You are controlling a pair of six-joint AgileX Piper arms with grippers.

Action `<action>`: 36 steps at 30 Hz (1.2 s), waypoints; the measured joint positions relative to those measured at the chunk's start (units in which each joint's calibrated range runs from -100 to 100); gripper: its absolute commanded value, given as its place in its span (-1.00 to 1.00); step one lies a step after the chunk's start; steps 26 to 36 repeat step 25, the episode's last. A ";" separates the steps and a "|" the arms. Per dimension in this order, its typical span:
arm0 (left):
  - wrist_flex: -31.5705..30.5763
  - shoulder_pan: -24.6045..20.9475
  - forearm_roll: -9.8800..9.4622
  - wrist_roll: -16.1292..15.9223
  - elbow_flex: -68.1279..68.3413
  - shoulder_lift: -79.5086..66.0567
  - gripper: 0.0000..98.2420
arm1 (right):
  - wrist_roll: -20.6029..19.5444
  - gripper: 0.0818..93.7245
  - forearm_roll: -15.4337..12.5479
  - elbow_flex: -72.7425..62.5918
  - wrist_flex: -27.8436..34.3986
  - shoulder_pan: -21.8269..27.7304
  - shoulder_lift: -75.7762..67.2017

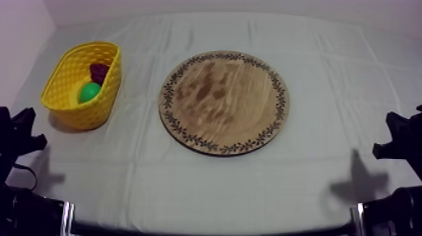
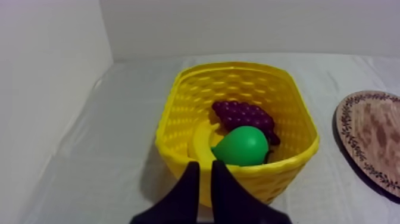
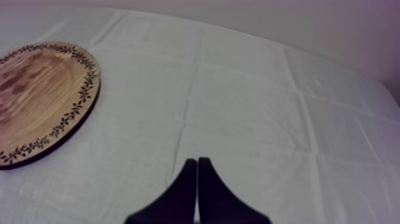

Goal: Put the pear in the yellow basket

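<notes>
The green pear (image 1: 89,92) lies inside the yellow basket (image 1: 63,100) at the table's left, next to a bunch of purple grapes (image 1: 98,70). From the left wrist view, the pear (image 2: 241,146) rests against the grapes (image 2: 244,116) and a banana (image 2: 202,140) in the basket (image 2: 178,119). The round wooden board (image 1: 223,102) in the middle carries nothing. My left gripper (image 2: 202,164) is shut on nothing, just short of the basket's near wall. My right gripper (image 3: 197,159) is shut over bare cloth, to the right of the board (image 3: 36,89).
Both arms are raised at the table's sides, the left gripper (image 1: 28,133) and the right gripper (image 1: 392,135) near the front edge. A wall runs close behind and beside the basket. The board's rim (image 2: 372,137) lies to the basket's right.
</notes>
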 measured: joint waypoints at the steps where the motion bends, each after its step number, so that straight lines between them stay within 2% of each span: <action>1: -0.34 -0.06 0.38 -0.34 0.30 -0.09 -0.88 | 0.00 -0.99 0.00 0.00 0.00 0.00 0.00; 4: -1.28 0.06 0.95 -0.85 0.67 -0.31 -0.87 | 0.00 -0.99 0.00 0.00 0.00 0.00 0.00; 12: -2.99 0.13 1.05 0.28 0.91 -0.35 -0.86 | 0.00 -0.99 0.00 0.00 0.07 0.00 0.00; 36: -2.62 0.21 1.05 0.64 0.96 -0.35 -0.88 | 0.00 -0.99 0.00 0.00 0.07 0.00 0.00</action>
